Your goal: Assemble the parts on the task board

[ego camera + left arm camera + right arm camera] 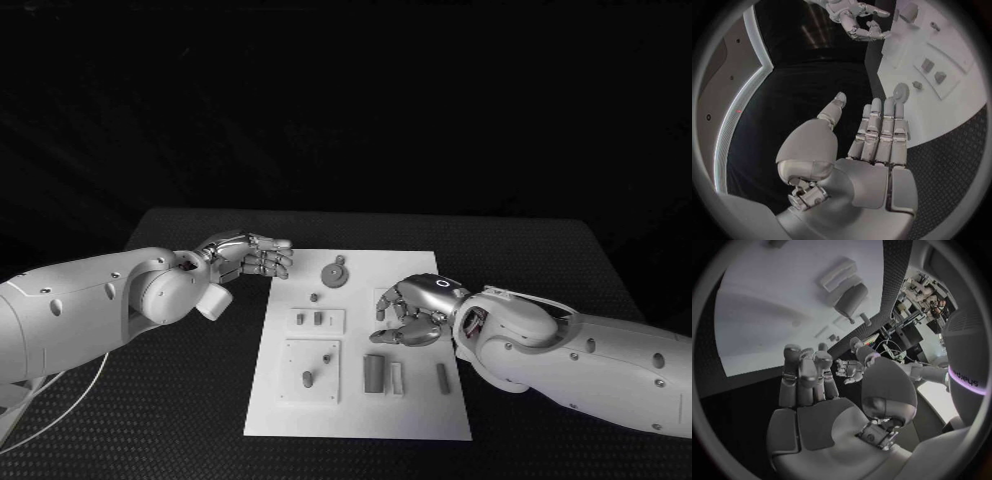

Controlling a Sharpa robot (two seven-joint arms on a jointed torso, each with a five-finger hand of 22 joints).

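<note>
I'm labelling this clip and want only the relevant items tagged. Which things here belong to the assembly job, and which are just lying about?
Job:
task board
round grey part
upright grey block
left hand
right hand

Lying about:
white cable
black table

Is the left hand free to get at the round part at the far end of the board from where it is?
Probably yes. The left hand hangs empty at the task board's far left corner, fingers extended, and the round part lies just beside it with nothing between. The right hand is nearer the board's middle right, out of the way.
</note>
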